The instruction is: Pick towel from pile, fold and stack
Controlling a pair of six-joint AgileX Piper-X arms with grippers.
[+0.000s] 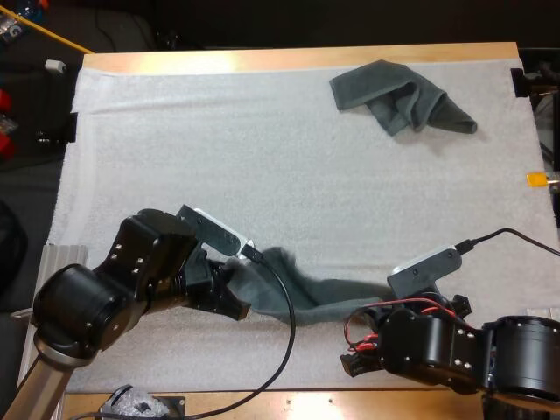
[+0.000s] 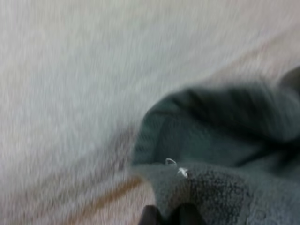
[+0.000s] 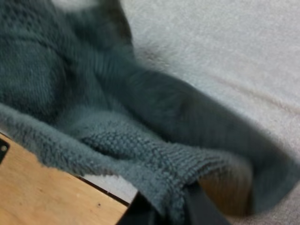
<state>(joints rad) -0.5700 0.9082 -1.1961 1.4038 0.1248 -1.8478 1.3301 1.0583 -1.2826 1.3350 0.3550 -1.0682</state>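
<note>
a dark grey-green towel (image 1: 308,293) is seen from the high view drawn out in a sagging band along the near side of the white mat (image 1: 219,149), held at one end by the left gripper (image 2: 168,216) and at the other by the right gripper (image 3: 163,210), while a crumpled towel (image 1: 398,98) is seen lying well apart near the mat's far right corner. in the right wrist view the held towel's hem is shown pinched from both sides, above the mat's edge and the bare wood of the counter (image 3: 33,192); in the left wrist view a fold of it is shown clamped at the fingertips.
</note>
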